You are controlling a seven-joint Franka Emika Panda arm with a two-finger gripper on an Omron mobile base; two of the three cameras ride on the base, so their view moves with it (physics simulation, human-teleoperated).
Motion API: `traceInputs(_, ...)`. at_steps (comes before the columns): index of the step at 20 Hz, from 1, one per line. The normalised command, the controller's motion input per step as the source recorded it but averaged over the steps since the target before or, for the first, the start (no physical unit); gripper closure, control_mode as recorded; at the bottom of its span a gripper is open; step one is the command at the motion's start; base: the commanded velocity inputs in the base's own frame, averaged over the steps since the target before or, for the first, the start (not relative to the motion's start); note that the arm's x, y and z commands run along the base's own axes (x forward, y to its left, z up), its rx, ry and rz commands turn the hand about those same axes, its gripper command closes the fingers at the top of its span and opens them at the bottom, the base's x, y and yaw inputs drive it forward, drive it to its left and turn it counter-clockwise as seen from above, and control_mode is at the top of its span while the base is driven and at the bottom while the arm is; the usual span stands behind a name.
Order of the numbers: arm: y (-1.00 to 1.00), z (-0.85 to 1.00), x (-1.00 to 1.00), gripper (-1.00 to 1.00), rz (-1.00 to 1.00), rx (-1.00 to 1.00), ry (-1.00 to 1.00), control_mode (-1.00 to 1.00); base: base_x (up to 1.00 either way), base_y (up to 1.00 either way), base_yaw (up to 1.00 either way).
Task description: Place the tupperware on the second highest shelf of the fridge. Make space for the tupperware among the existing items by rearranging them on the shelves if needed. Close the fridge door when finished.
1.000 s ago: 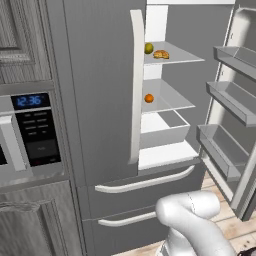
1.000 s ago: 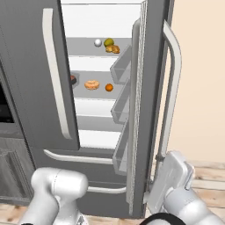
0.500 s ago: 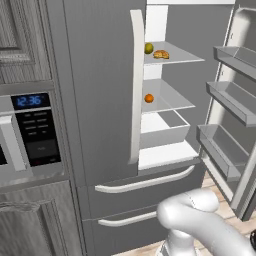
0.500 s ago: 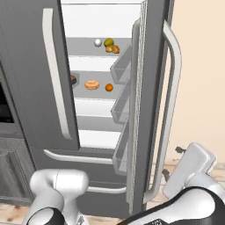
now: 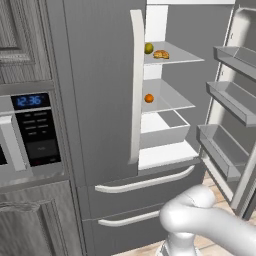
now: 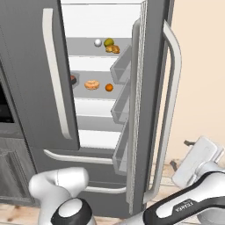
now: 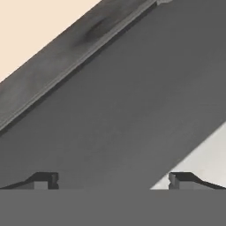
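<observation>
Gripper [image 7: 112, 180] fingers are seen spread wide and empty at the hand view's bottom against a grey steel surface, while the fridge [image 6: 26, 66] is shown right door open, bagel [image 6: 92, 85] and orange [image 6: 109, 88] at frame centre.

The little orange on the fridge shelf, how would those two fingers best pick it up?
Across its round middle. The small orange sits alone on the shelf, apart from the bagel-like ring, so the open gripper could probably come straight in from the open front, fingers either side, staying clear of the door bins.
</observation>
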Motion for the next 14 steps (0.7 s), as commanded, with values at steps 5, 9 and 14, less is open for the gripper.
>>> traceInputs(5, 0.17, -0.26, 0.47, -1.00, 0.22, 0.02, 0.01, -1.00, 0.00, 0.00, 0.00)
traceInputs(9, 0.54, -0.27, 0.17, -1.00, 0.24, 0.00, -0.03, -1.00, 0.00, 0.00, 0.00)
traceInputs(14, 0.94, -0.13, 0.00, -1.00, 0.27, -0.02, -0.18, -1.00, 0.00, 0.00, 0.00)
